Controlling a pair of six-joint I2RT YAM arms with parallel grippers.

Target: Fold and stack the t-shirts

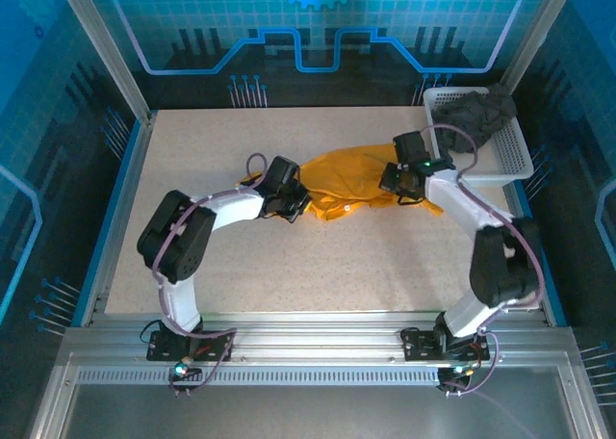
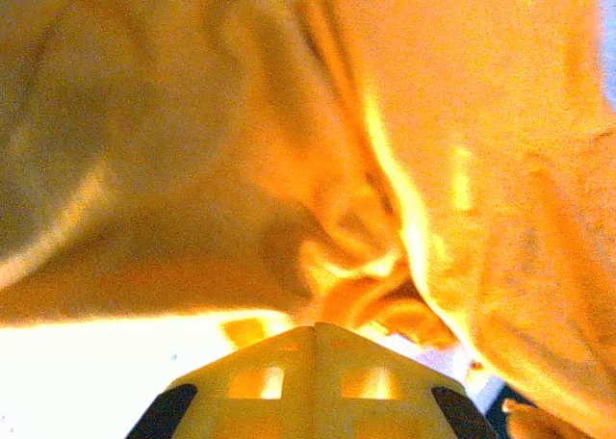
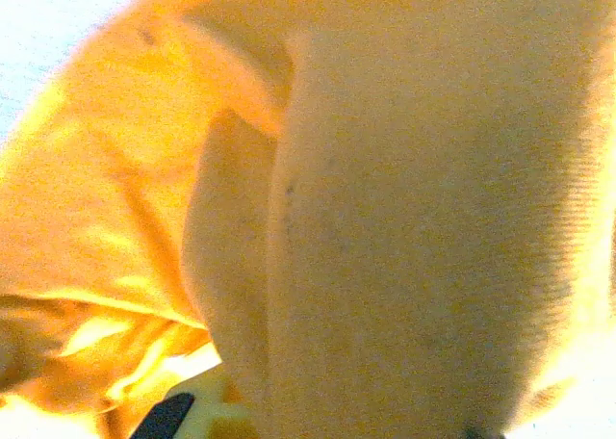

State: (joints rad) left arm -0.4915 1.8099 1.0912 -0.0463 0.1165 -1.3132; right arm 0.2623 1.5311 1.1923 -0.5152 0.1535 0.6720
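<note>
Pinching a bunched fold of the orange-yellow t-shirt (image 1: 346,184), your left pincer (image 1: 289,206) was closed tight, with creased cloth gathered right at its tips. Your right pincer (image 1: 397,181) was closed on the same shirt's opposite end, the fabric draped over its fingers and close against its camera. The shirt lay crumpled on the surface (image 1: 289,266) between your two pincers. Beyond your right pincer and further to its right, the dark grey t-shirt (image 1: 476,112) sat heaped in the white basket (image 1: 510,165), well apart from both pincers.
</note>
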